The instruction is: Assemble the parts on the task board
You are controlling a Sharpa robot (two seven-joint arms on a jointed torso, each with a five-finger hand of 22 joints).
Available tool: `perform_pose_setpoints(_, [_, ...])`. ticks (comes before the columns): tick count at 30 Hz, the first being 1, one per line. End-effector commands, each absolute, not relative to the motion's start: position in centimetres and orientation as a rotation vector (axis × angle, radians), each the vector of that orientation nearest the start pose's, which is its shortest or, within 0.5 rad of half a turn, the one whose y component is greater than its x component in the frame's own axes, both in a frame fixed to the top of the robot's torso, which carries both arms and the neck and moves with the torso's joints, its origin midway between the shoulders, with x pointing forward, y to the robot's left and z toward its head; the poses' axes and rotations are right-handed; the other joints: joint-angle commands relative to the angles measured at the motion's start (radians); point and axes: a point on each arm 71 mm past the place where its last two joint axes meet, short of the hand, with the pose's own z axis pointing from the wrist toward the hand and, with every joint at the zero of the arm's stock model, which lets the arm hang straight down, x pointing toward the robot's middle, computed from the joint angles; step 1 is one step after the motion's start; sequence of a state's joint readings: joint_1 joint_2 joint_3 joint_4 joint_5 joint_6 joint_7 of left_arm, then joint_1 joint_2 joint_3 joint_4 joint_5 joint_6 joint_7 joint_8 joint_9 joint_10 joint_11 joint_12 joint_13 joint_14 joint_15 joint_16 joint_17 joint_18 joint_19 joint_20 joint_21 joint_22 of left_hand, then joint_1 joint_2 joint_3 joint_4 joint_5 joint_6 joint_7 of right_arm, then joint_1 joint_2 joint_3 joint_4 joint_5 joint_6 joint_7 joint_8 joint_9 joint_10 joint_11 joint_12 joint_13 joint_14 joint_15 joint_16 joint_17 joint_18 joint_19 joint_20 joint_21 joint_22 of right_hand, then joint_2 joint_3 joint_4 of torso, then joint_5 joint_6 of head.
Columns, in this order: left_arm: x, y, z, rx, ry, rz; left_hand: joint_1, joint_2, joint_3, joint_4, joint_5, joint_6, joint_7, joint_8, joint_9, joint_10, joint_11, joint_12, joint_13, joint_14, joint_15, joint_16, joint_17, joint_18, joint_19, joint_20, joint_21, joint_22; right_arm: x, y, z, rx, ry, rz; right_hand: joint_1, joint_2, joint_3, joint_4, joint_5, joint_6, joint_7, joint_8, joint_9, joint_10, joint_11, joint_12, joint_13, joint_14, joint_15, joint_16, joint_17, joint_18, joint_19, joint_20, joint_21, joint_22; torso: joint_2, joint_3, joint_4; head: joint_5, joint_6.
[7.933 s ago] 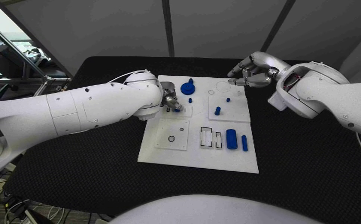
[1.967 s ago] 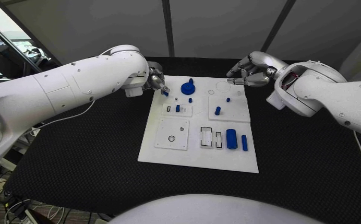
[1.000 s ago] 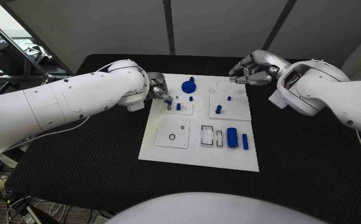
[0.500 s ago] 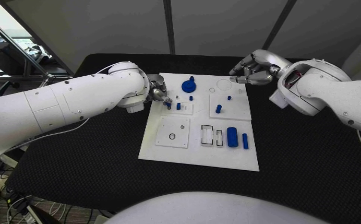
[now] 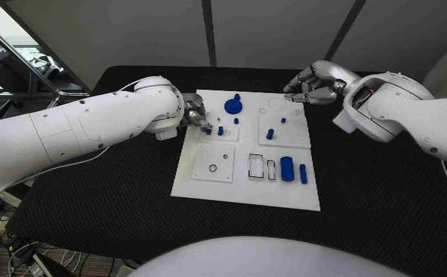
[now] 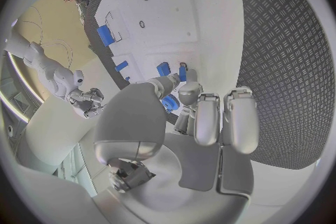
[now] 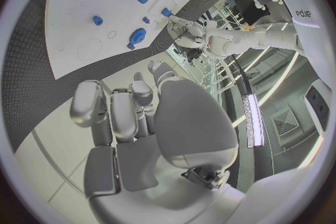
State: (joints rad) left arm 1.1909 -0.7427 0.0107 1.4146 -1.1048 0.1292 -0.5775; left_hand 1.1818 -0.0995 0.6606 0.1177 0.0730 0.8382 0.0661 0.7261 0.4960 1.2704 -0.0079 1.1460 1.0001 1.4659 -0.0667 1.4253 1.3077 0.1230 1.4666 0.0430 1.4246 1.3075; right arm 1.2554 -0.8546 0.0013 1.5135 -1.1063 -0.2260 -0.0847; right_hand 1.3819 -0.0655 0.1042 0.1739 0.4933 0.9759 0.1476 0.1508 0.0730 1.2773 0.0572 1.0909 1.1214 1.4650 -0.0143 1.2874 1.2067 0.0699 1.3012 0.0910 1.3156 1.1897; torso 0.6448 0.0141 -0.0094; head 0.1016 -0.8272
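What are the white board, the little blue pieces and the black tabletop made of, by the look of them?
The task board looks like smooth matte plastic: an even white with crisp cut-out slots. The blue parts seem to be plastic too, uniformly coloured with a slight sheen. The table appears covered in a black textured mat, perhaps rubber or foam; the left wrist view shows a fine raised pattern.

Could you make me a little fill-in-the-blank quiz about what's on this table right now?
1. The board on the black table is ____ in colour.
2. The small parts on it, such as the round knob, are ____ in colour.
3. The hand working at the board's edge, fingertips by a small part, is the robot's ____ hand.
4. The right hand hovers by the board's far ____ corner.

Missing words: white; blue; left; right
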Motion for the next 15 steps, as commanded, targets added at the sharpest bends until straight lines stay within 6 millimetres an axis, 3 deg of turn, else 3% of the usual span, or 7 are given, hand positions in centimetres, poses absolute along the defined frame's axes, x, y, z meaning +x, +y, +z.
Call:
perform_pose_setpoints(1, [49.79,20.2,-22.48,-0.21,2.323,-0.329,0.0,0.004,0.069,-0.068,0.003,0.001,-0.008,0.007,0.002,0.004,-0.007,-0.003,0.0,0.062,-0.006,0.003,0.112,-0.083,0.023,-0.004,0.001,0.15,50.11,-20.86,-14.96,0.13,1.751,0.828,0.003,-0.006,0.0,0.003,0.005,-0.007,-0.002,0.004,-0.001,-0.005,-0.002,-0.001,-0.001,0.032,-0.005,-0.005,0.0,0.018,0.005,0.001,-0.007,0.0,0.0,0.0006,0.0002,0.0,-0.001])
perform_pose_setpoints(15, [49.48,19.95,-22.74,-0.182,2.342,-0.336,0.002,0.002,0.075,-0.073,0.004,0.001,-0.009,0.012,0.004,0.004,-0.008,-0.004,-0.001,0.062,-0.006,0.003,0.112,-0.082,0.022,-0.005,0.0,0.149,50.1,-20.85,-14.96,0.129,1.751,0.829,0.003,-0.006,0.0,0.003,0.005,-0.007,-0.002,0.004,-0.001,-0.005,-0.002,-0.001,-0.001,0.032,-0.005,-0.005,0.0,0.018,0.005,0.001,-0.007,0.0,0.0,0.0001,0.001,0.0,-0.002])
